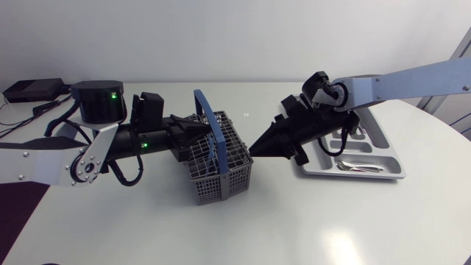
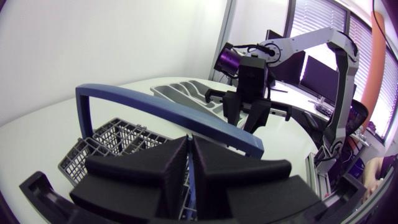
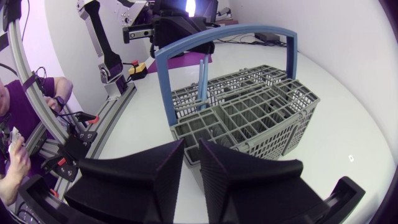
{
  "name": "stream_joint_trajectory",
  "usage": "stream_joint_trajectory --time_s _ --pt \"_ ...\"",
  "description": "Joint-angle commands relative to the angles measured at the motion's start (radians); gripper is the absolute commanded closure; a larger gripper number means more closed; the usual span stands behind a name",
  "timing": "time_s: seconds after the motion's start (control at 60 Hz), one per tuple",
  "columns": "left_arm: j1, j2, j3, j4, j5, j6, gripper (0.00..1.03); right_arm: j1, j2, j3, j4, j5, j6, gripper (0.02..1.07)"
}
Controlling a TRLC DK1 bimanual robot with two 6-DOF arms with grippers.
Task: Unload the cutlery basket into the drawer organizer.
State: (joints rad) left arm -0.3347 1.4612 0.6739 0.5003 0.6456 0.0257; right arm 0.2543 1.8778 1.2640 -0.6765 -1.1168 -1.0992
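Nearest lies a bare stretch of the white table (image 1: 309, 228). Next comes the grey cutlery basket (image 1: 235, 175), upright near the table's middle, with its blue handle (image 1: 207, 116) arched over it. My left gripper (image 1: 200, 132) comes in from the left, a little above the basket's top and just under that handle. In the left wrist view its jaws are clenched to a thin slit with a blue strip showing in it. The right wrist view shows a slim blue piece of cutlery (image 3: 202, 81) standing in a compartment on the basket's side away from my right gripper (image 1: 255, 149), right below the left one. The left jaws therefore appear to be grasping its upper end. The right gripper points at the basket's right side, its tip just beside the rim; whether it touches, I cannot tell. Its jaws are drawn almost together with nothing between them. A little farther back, under the right arm, the grey drawer organizer (image 1: 368, 175) lies flat on the table, apart from the basket. Silver cutlery (image 1: 360, 168) lies in its nearest compartment.
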Motion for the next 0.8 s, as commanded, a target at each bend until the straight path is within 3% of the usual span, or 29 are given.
stream_joint_trajectory --time_s 0.0,0.15,0.4,0.783 --pt "0.017 -0.005 -0.031 0.02 -0.006 -0.01 0.88 0.026 0.041 0.005 0.031 0.012 0.061 0.91" --pt "0.037 -0.002 -0.042 0.032 -0.004 -0.01 0.88 0.059 0.08 0.011 0.057 0.055 0.078 0.99" --pt "0.077 -0.019 -0.062 0.041 0.025 -0.009 0.88 0.076 0.118 0.032 0.08 0.087 0.121 1.0" --pt "0.197 -0.113 -0.12 0.078 0.106 -0.009 0.88 0.105 0.19 0.052 0.138 0.133 0.205 1.0"
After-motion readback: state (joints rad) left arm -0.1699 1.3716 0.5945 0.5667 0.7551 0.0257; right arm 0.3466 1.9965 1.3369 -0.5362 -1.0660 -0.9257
